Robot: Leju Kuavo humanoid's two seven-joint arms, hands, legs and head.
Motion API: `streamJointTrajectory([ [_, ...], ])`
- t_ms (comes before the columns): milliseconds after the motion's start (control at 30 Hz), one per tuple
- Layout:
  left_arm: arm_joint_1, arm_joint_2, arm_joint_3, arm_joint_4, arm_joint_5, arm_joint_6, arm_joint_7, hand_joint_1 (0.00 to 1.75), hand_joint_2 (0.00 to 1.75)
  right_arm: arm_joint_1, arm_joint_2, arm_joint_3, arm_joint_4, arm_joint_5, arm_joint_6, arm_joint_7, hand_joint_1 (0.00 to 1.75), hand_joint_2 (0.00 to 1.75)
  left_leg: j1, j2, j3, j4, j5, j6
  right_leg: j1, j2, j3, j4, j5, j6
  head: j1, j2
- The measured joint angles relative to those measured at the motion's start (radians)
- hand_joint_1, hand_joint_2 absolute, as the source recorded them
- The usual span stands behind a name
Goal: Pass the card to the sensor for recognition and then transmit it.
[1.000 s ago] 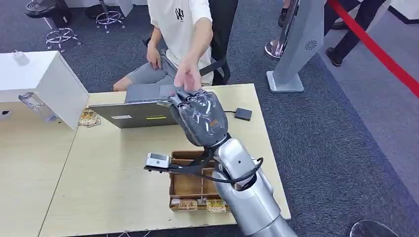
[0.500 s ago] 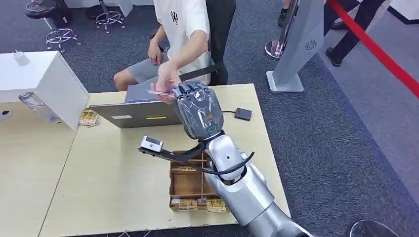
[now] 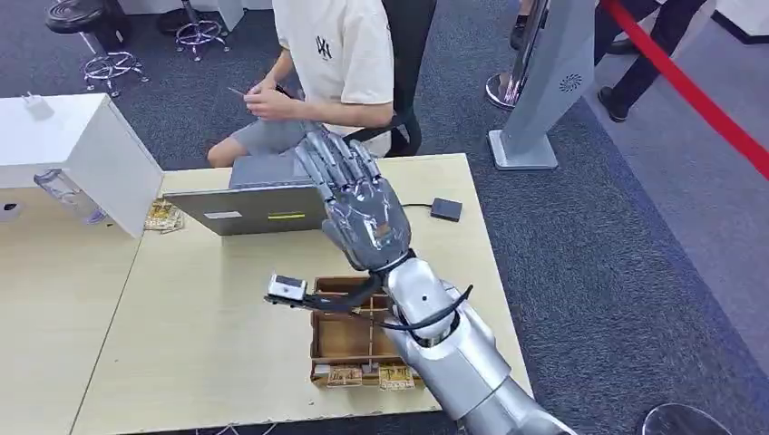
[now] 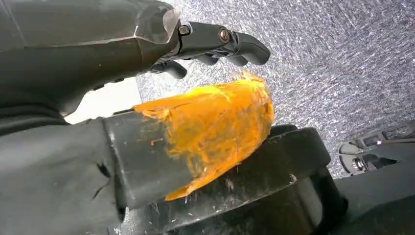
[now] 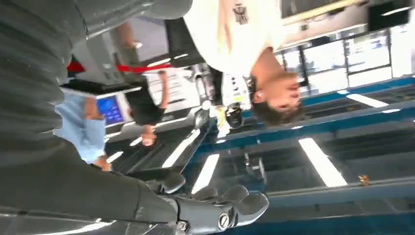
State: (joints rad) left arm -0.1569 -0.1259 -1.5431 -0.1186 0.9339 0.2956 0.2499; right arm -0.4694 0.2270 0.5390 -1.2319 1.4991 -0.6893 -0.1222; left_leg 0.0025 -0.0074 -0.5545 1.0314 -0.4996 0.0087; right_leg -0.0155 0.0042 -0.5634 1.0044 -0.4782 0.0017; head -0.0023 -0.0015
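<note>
Grey plastic and silver metal, my right hand hangs in the air above the laptop. Its fingers are stretched wide and fanned toward the seated person, and nothing lies in them. My left hand hangs low over the carpet. Its dark fingers are stretched out and its orange-taped thumb stands apart from them, with nothing between.

The card is, as far as I can judge, the thin dark sliver in the person's hands beyond the laptop, on the far side from me. It is too small for me to be sure. The small black pad on the table beside the laptop I take for the sensor. The wooden tray sits on my side of the laptop, under my forearm.

A card like this should be light, stiff and flat, with slick faces that slide under hard fingertips. I would pinch it across both faces near one short edge, thumb against finger, leaving most of its length free to lay over the sensor. Squeezing hard gains nothing; the risk is that it twists out or drops flat on the table, where I could hardly lift it.
</note>
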Motion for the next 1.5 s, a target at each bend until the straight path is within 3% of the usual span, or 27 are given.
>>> streamJointTrajectory([
  [100, 0.001, 0.000, 0.000, 0.000, 0.009, 0.004, 0.003, 0.00, 0.00, 0.065, 0.006, -0.040, -0.069, -0.055, 0.001, -0.077, 0.00, 1.75, 0.000, 0.000, 0.000, 0.000, 0.000, 0.000, 0.000, 0.000, 0.000, 0.000, 0.000, 0.000, 0.000, 0.000],
  [400, 0.002, 0.000, 0.000, 0.000, 0.036, 0.013, 0.015, 0.00, 0.00, 0.300, 0.008, -0.074, -0.347, -0.202, 0.027, -0.175, 0.00, 1.75, 0.000, 0.000, 0.000, 0.000, -0.001, 0.000, 0.000, 0.000, 0.000, 0.000, 0.000, 0.000, 0.000, 0.000],
  [533, 0.002, 0.000, 0.000, 0.000, 0.044, 0.016, 0.016, 0.00, 0.00, 0.369, 0.008, -0.080, -0.431, -0.216, 0.030, -0.189, 0.00, 1.75, 0.000, 0.000, 0.000, 0.000, -0.001, 0.000, 0.000, 0.000, 0.000, 0.000, 0.000, 0.000, 0.000, 0.000],
  [1000, 0.002, -0.003, 0.000, 0.000, 0.047, 0.028, 0.026, 0.00, 0.00, 0.422, 0.008, -0.089, -0.503, -0.227, 0.050, -0.204, 0.00, 1.75, 0.000, 0.000, 0.000, 0.000, 0.000, 0.000, 0.000, 0.000, 0.000, 0.000, 0.000, 0.000, 0.000, 0.000],
  [1033, 0.002, -0.007, 0.000, 0.000, 0.045, 0.039, 0.037, 0.00, 0.00, 0.448, 0.008, -0.092, -0.530, -0.222, 0.066, -0.212, 0.44, 1.75, 0.000, 0.000, 0.000, 0.000, 0.000, 0.000, 0.000, 0.000, 0.000, 0.000, 0.000, 0.000, 0.000, 0.000],
  [1067, 0.001, -0.013, 0.000, 0.000, 0.039, 0.046, 0.044, 0.00, 0.00, 0.473, 0.007, -0.095, -0.551, -0.217, 0.083, -0.214, 1.75, 1.75, 0.000, 0.000, 0.000, 0.000, -0.001, 0.000, 0.000, 0.000, 0.000, 0.000, 0.000, 0.000, 0.000, 0.000],
  [1267, 0.000, -0.019, 0.000, 0.000, 0.008, 0.046, 0.044, 0.00, 0.00, 0.506, 0.007, -0.119, -0.553, -0.153, 0.148, -0.203, 1.75, 1.75, 0.000, 0.001, 0.000, 0.000, 0.000, 0.000, 0.000, 0.000, 0.000, 0.000, 0.000, 0.000, 0.000, 0.000],
  [1367, 0.000, -0.019, 0.000, 0.000, 0.013, 0.046, 0.042, 0.00, 0.00, 0.509, 0.008, -0.124, -0.545, -0.133, 0.156, -0.202, 1.61, 1.75, 0.000, 0.001, 0.000, 0.000, 0.000, 0.000, 0.000, 0.000, 0.000, 0.000, 0.000, 0.000, 0.000, 0.000],
  [1400, 0.000, -0.019, 0.000, 0.000, 0.014, 0.046, 0.042, 0.00, 0.00, 0.510, 0.008, -0.127, -0.542, -0.131, 0.156, -0.202, 1.31, 1.75, 0.000, 0.001, 0.000, 0.000, 0.000, 0.000, 0.000, 0.000, 0.000, 0.000, 0.000, 0.000, 0.000, 0.000],
  [1433, 0.000, -0.019, 0.000, 0.000, 0.016, 0.046, 0.042, 0.00, 0.00, 0.511, 0.008, -0.127, -0.539, -0.128, 0.156, -0.200, 0.87, 1.75, 0.000, 0.001, 0.000, 0.000, 0.000, 0.000, 0.000, 0.000, 0.000, 0.000, 0.000, 0.000, 0.000, 0.000],
  [1467, 0.000, -0.019, 0.000, 0.000, 0.016, 0.046, 0.041, 0.00, 0.00, 0.511, 0.007, -0.128, -0.534, -0.119, 0.156, -0.196, 0.77, 1.75, 0.000, 0.001, 0.000, 0.000, 0.000, 0.000, 0.000, 0.001, 0.000, 0.000, 0.000, 0.000, 0.000, 0.000],
  [1500, -0.001, -0.019, 0.000, 0.000, 0.017, 0.046, 0.041, 0.00, 0.00, 0.511, 0.007, -0.129, -0.528, -0.113, 0.156, -0.192, 1.05, 1.75, 0.000, 0.001, 0.000, 0.000, 0.000, 0.000, 0.000, 0.001, 0.000, 0.000, 0.000, 0.000, 0.000, 0.000],
])
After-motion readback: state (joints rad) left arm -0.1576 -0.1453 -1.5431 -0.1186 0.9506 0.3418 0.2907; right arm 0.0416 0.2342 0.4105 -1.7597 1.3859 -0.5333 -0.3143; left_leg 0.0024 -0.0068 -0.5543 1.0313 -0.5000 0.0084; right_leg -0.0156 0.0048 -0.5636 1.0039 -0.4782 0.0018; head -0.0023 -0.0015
